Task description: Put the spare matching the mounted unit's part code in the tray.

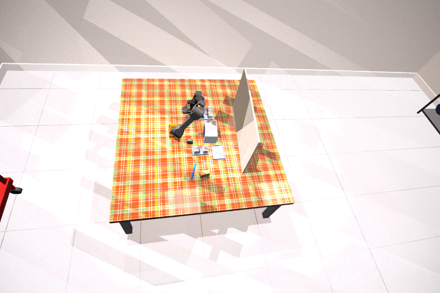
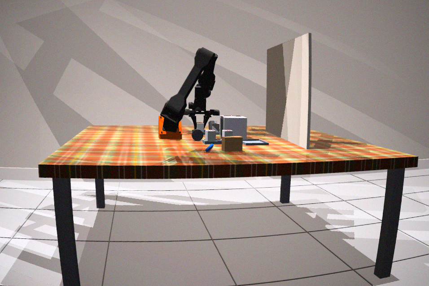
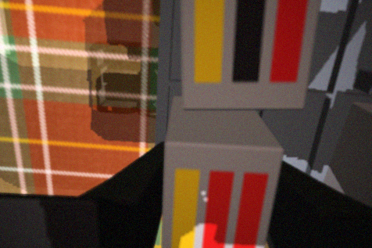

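Observation:
My gripper (image 2: pixel 199 128) (image 3: pixel 209 154) is shut on a grey spare with yellow, red and red stripes (image 3: pixel 223 159), low at the far rack (image 3: pixel 166 46). A spare with yellow, black and red stripes (image 3: pixel 245 95) stands just beyond it in the wrist view. More spares stand on that rack in the top view. Two spares (image 1: pixel 196 150) (image 1: pixel 205 150) stand on the nearer rack. The shallow tray (image 1: pixel 218 152) (image 2: pixel 256 143) is empty. A large grey box (image 1: pixel 210 136) (image 2: pixel 236 128), possibly the mounted unit, stands between the racks; its code is not readable here.
A tall upright panel (image 1: pixel 247 119) (image 2: pixel 294 91) stands to the right of the box and tray. A dark round object (image 1: pixel 189 141) (image 2: pixel 197 134) is near the arm's base. A blue rod (image 1: pixel 193 171) (image 2: pixel 209 147) and a brown block (image 1: pixel 204 174) (image 2: pixel 232 143) lie in front of the nearer rack.

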Robot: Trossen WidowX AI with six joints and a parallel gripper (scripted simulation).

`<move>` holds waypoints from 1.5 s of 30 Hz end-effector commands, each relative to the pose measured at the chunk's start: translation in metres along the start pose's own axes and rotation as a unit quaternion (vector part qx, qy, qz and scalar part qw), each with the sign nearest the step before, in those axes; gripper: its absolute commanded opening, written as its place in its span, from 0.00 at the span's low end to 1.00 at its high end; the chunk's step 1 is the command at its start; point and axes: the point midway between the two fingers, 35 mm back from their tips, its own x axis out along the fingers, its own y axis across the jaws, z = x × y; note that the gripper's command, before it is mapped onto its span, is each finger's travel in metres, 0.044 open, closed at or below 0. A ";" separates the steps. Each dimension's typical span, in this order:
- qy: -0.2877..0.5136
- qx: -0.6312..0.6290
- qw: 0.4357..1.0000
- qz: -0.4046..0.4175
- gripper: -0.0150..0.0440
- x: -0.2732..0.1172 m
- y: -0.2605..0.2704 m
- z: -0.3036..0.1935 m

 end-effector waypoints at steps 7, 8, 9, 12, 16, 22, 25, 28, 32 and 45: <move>-0.003 -0.001 1.000 -0.004 0.25 -0.059 -0.001 0.002; -0.003 -0.001 1.000 -0.004 0.25 -0.066 -0.001 0.001; -0.003 -0.002 1.000 -0.004 0.25 -0.071 0.000 0.001; -0.003 -0.002 1.000 -0.004 0.25 -0.076 0.000 0.000; -0.002 -0.004 1.000 -0.005 0.25 -0.077 0.003 0.000; -0.003 -0.002 1.000 -0.004 0.25 -0.094 0.010 -0.001; -0.006 -0.003 1.000 -0.004 0.25 -0.096 0.006 -0.004; -0.014 -0.005 1.000 -0.006 0.25 -0.101 -0.008 -0.011; -0.027 -0.007 1.000 -0.010 0.25 -0.109 -0.033 -0.028; -0.048 -0.010 0.999 -0.021 0.25 -0.122 -0.101 -0.093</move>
